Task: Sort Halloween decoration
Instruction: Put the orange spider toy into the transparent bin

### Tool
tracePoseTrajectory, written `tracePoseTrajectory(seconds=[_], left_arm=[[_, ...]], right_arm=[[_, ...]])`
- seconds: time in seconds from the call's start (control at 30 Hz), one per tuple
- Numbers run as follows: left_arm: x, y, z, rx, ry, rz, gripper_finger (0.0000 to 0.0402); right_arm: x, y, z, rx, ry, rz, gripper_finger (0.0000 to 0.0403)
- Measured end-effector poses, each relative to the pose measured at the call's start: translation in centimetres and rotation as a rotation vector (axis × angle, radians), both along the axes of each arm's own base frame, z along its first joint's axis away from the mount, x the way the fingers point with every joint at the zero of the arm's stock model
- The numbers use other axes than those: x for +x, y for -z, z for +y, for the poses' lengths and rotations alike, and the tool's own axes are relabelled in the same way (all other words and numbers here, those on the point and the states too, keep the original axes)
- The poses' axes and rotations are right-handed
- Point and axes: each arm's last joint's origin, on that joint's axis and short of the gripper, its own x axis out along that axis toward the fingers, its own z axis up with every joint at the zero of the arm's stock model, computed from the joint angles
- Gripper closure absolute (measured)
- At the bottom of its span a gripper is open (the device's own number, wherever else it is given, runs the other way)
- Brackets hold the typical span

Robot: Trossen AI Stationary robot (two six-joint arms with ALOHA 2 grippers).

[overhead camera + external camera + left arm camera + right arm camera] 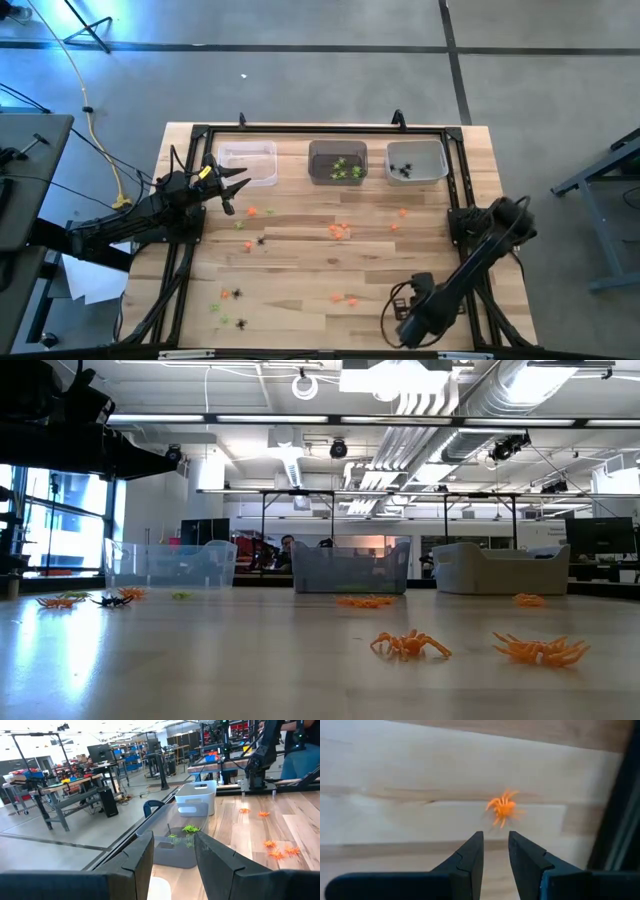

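Wooden table [300, 260]: three bins along the far edge. High view shows the left bin [248, 163] holding nothing, middle bin [337, 162] with lime-green trinkets [345, 168], right bin [416, 161] with black spiders [402, 170]; low view hides the contents. Left gripper [232, 186] hovers beside the left bin, jaws spread, nothing between them. Right gripper [495, 851] near the front right, jaws parted, empty; only its wrist view shows an orange trinket [503, 808] just ahead. More orange [340, 231], green and black pieces scattered mid-table and front left.
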Motion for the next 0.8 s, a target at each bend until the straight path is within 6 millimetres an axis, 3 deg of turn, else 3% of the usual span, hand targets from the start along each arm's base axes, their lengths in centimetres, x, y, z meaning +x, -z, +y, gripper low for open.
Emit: tracePoseTrajectory(seconds=[0.2, 0.43, 0.67, 0.8], left_arm=[[0.0, 0.0, 0.0, 0.0, 0.0, 0.0, 0.0271], [0.0, 0.0, 0.0, 0.0, 0.0, -0.001, 0.0271], [0.0, 0.0, 0.0, 0.0, 0.0, 0.0, 0.0271], [0.0, 0.0, 0.0, 0.0, 0.0, 0.0, 0.0271]], right_arm=[[-1.4, 2.2, -2.4, 0.064, 0.011, -0.062, 0.0318], [-2.5, 4.6, -3.7, 0.145, 0.006, -0.115, 0.0318], [-2.2, 4.8, -4.1, 0.147, 0.008, -0.107, 0.032], [-2.1, 4.8, -4.2, 0.149, -0.004, -0.115, 0.0345]])
